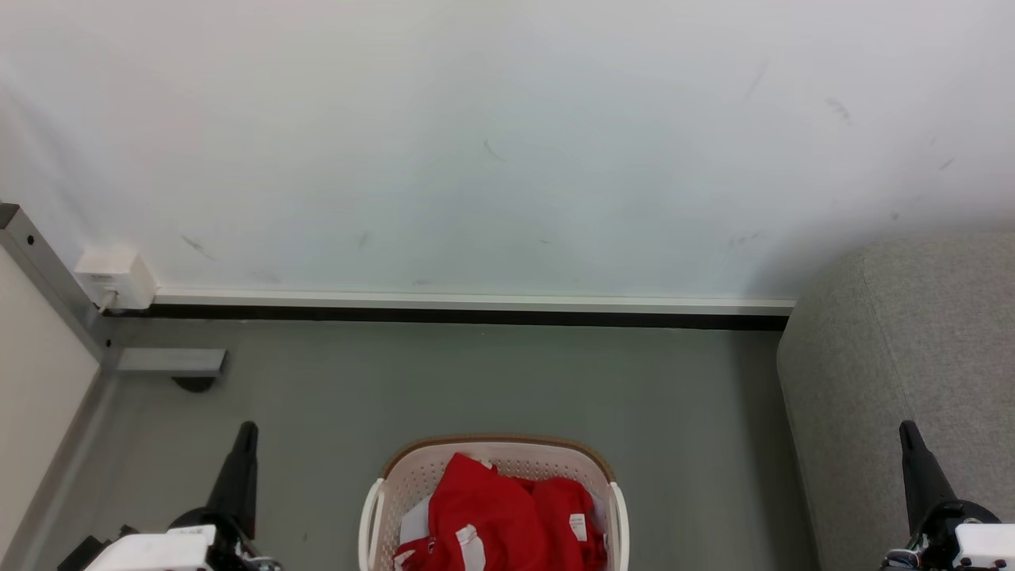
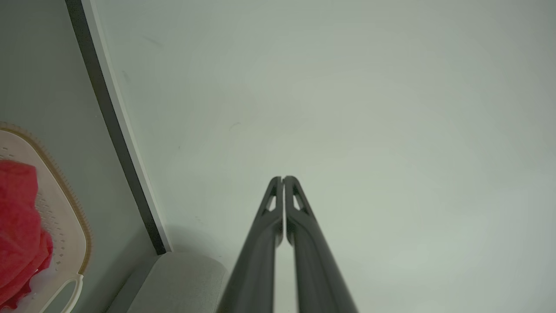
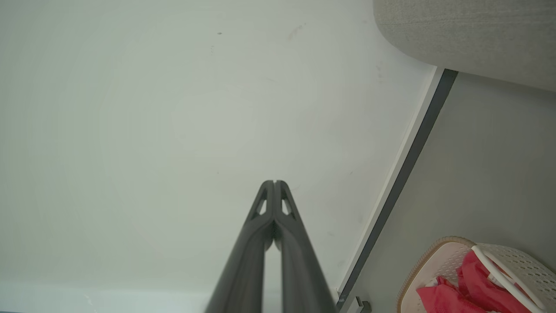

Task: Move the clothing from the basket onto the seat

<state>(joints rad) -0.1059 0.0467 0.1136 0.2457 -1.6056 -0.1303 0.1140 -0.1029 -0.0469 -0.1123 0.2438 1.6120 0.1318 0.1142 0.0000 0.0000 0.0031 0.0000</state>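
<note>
Red clothing (image 1: 496,515) with white tags lies heaped in the cream perforated basket (image 1: 412,464) at the bottom centre of the head view, on the grey floor. The light grey seat (image 1: 904,365) stands to the right of the basket. My left gripper (image 1: 247,430) is shut and empty at the lower left, well left of the basket. My right gripper (image 1: 905,430) is shut and empty at the lower right, in front of the seat. In the left wrist view the shut fingers (image 2: 283,179) point at the wall, with clothing (image 2: 17,226) and basket (image 2: 69,204) at the left edge. The right wrist view shows its shut fingers (image 3: 274,182), the basket (image 3: 434,254) and the seat (image 3: 469,30).
A white wall with a black and white skirting strip (image 1: 476,311) runs behind the basket. A white socket box (image 1: 115,277) and a grey metal post (image 1: 47,270) with a foot bracket (image 1: 170,362) stand at the left. Grey floor (image 1: 476,381) lies between basket and wall.
</note>
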